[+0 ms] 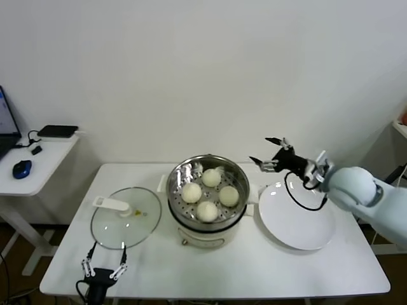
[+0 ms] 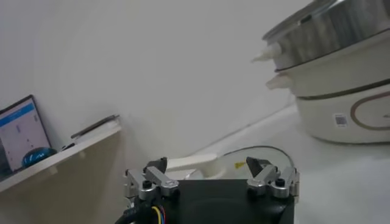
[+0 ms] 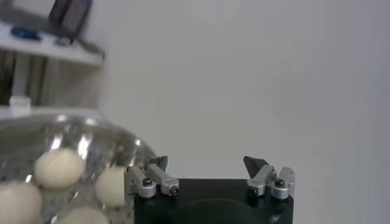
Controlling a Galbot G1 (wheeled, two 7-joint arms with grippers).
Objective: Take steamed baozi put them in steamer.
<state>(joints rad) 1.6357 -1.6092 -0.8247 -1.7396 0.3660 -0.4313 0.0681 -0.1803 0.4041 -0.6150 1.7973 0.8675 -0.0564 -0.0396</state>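
Observation:
Several cream-white baozi (image 1: pixel 210 193) lie in the shiny steel steamer (image 1: pixel 180 176) on its white pot base in the table's middle. They also show in the right wrist view (image 3: pixel 59 167). My right gripper (image 1: pixel 269 152) is open and empty, held in the air to the right of the steamer, above the far edge of the white plate (image 1: pixel 296 218). My left gripper (image 1: pixel 104 260) is open and empty, low at the table's front left edge, just in front of the glass lid (image 1: pixel 125 219). The steamer's side shows in the left wrist view (image 2: pixel 332 36).
The flat white plate lies bare to the right of the steamer. The glass lid with its white handle (image 1: pixel 112 204) lies to the left. A side desk (image 1: pixel 38 159) with a blue mouse stands at the far left.

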